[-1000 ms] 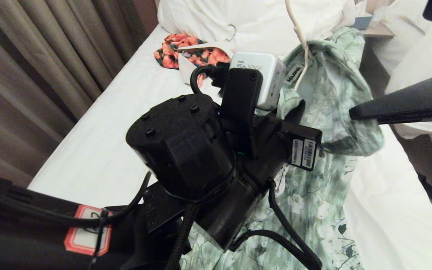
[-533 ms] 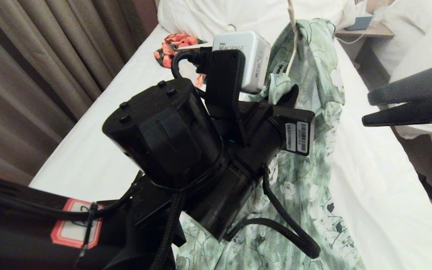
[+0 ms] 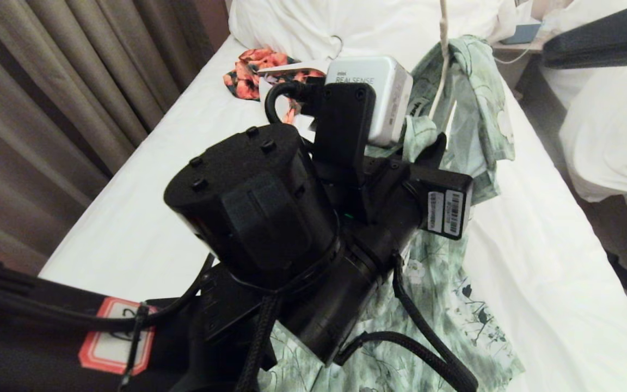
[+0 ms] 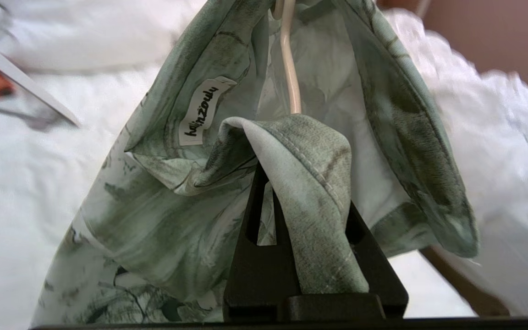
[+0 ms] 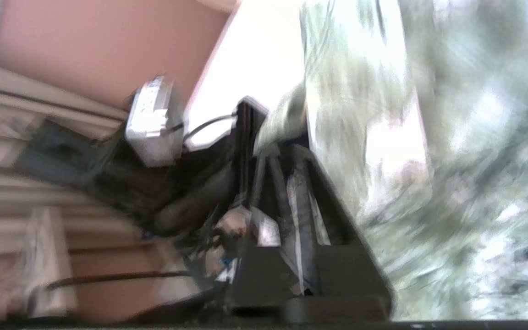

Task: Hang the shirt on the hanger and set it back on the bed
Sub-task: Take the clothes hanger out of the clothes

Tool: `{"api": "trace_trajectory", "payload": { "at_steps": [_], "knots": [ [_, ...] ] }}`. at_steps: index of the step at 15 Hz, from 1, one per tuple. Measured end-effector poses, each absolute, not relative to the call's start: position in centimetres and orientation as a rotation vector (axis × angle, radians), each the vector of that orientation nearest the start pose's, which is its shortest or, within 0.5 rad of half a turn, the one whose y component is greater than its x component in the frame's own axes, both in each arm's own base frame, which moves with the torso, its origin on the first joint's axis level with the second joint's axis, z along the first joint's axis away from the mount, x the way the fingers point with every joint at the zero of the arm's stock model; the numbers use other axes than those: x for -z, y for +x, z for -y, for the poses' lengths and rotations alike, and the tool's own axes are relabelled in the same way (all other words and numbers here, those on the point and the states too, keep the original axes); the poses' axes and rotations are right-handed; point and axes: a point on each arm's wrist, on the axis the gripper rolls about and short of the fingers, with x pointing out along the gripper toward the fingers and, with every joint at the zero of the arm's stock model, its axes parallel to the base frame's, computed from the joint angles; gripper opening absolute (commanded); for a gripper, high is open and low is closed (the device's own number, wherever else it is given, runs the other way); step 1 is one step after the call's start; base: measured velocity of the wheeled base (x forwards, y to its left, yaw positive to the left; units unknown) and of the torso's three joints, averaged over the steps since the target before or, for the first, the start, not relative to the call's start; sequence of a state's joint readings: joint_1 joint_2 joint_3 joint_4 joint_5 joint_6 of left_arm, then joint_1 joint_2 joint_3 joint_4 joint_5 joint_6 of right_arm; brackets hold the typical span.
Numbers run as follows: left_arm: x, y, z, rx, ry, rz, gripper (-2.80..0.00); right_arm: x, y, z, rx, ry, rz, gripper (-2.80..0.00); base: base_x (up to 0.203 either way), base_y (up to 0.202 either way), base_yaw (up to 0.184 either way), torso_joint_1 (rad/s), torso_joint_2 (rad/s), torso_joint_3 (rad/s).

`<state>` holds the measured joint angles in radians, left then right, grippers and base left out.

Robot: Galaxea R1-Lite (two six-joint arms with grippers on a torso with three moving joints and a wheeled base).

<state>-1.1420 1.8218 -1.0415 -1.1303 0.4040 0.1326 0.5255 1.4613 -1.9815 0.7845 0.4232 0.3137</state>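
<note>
Bedroom, likely a hotel room. Long single bed (image 3: 145, 218) with plain white sheet, big white pillows (image 3: 357, 24) at 12 o'clock. Heavy brown pleated curtains (image 3: 47, 98) from 9 to 11 o'clock. Second bed (image 3: 613, 147) with white duvet at 2 o'clock, a small nightstand (image 3: 526, 46) between the two, though partly hidden. Clothes lying on the sheet.

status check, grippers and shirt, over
Left gripper shut on the shirt near the collar. Right gripper shut, beside the shirt. Hanger inside the neck opening. Nothing in the way.
</note>
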Motion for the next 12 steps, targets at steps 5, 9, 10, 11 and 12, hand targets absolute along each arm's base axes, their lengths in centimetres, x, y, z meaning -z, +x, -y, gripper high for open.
{"api": "trace_trajectory", "payload": {
  "at_steps": [5,9,10,11,12],
  "knots": [
    [-24.7,14.4,31.9,0.756,-0.122,0.225,-2.80,-42.5,15.4,-10.4,-0.901,0.097,-0.318,-2.80,0.000,0.000,0.000,0.000,0.00,0.000],
    [-24.7,14.3,32.0,0.759,-0.122,0.224,-2.80,-43.0,14.3,-9.5,-0.866,-0.030,-0.233,0.00,0.000,0.000,0.000,0.000,0.00,0.000],
    [-24.7,14.3,32.0,0.759,-0.123,0.224,-2.80,-43.0,14.2,-9.5,-0.853,-0.053,-0.224,0.00,0.000,0.000,0.000,0.000,0.00,0.000],
    [-24.7,14.3,32.0,0.759,-0.123,0.224,-2.80,-42.9,14.3,-9.5,-0.853,-0.069,-0.217,0.00,0.000,0.000,0.000,0.000,0.00,0.000],
    [-24.7,14.3,32.0,0.759,-0.123,0.224,-2.80,-42.9,14.4,-9.6,-0.855,-0.093,-0.209,0.00,0.000,0.000,0.000,0.000,0.00,0.000]
  ]
}}
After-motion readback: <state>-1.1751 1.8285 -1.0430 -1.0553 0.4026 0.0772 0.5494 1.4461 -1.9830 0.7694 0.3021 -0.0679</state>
